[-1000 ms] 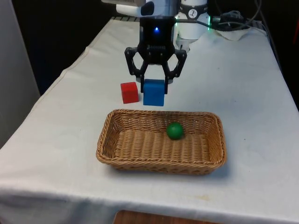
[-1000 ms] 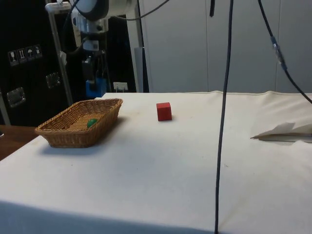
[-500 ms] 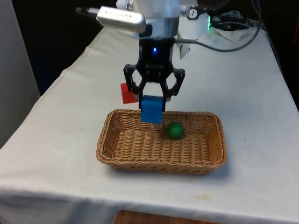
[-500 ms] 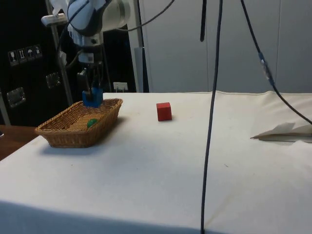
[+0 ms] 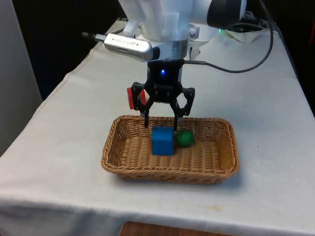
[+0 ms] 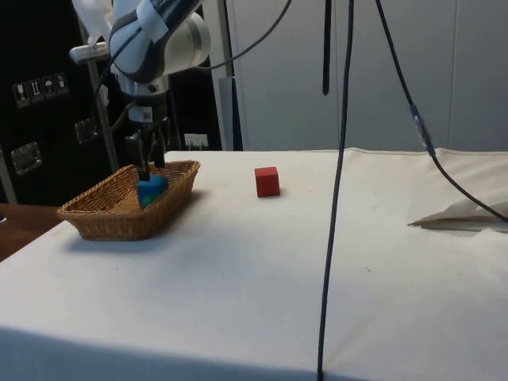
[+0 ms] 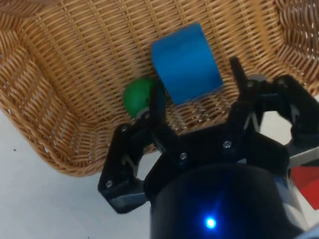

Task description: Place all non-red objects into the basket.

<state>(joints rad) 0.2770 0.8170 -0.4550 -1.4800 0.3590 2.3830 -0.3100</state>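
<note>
A blue cube (image 5: 162,140) lies on the floor of the wicker basket (image 5: 216,169), right beside a green ball (image 5: 185,137). My gripper (image 5: 163,120) hangs open just above the cube, fingers spread and nothing between them. From the side, the blue cube (image 6: 151,190) sits low in the basket (image 6: 103,218) under the gripper (image 6: 148,164). The wrist view has the blue cube (image 7: 185,62) and green ball (image 7: 138,96) touching on the basket (image 7: 55,74) weave beyond the fingertips (image 7: 158,94). A red cube (image 5: 130,97) stands on the cloth behind the basket, partly hidden by the gripper; red cube (image 6: 267,181).
Crumpled white paper (image 6: 468,214) lies at the side view's right end of the table. A black cable (image 6: 337,190) hangs down close to the side camera. White cloth lies open around the basket.
The gripper carried the blue cube from beside the red cube over the basket, lowered, and let go. The cube now rests inside next to the green ball.
</note>
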